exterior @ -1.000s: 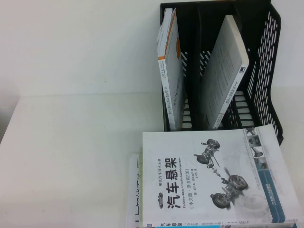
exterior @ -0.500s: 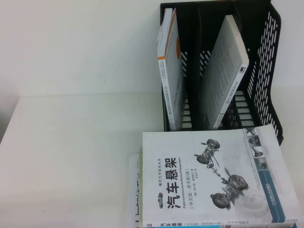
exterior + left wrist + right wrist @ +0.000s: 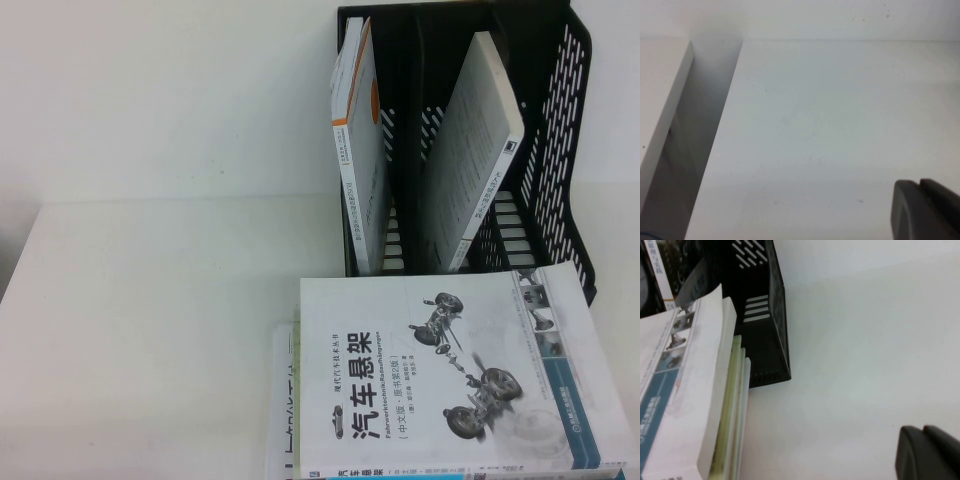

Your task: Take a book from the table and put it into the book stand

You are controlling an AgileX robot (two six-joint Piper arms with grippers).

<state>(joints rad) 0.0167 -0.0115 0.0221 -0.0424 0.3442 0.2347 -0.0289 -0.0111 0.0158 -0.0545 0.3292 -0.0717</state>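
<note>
White and smooth, the table (image 3: pixel 150 330) fills most of what we see, with a pale wall behind it. Our book (image 3: pixel 455 375), the large one with the grey-white front, bold black title and suspension drawing, lies flat and face up near the front edge on the right side of the high view. It sits on top of a small pile of other books (image 3: pixel 285 400), whose edges stick out beneath it on the left and along the front. From the right wrist view we see the same book (image 3: pixel 675 390) edge-on, with greenish page blocks (image 3: pixel 732 410) of the pile beneath it.

Just behind the book stands the book stand (image 3: pixel 560 150), black with perforated sides and a slatted base. Its front edge is close to the book's far edge; they may be touching, though we cannot be sure from this angle. Two books already stand in it: a white one with an orange top edge in the left slot and a plain white one (image 3: pixel 470 150) leaning in the middle slot. The right slot holds nothing.

Neither arm shows in the high view. Our left gripper (image 3: pixel 927 210) hangs over bare table, and our right gripper (image 3: pixel 930 452) hangs over bare table beside the stand (image 3: pixel 765 315). Only a dark corner of each shows, but both pincers are shut.
</note>
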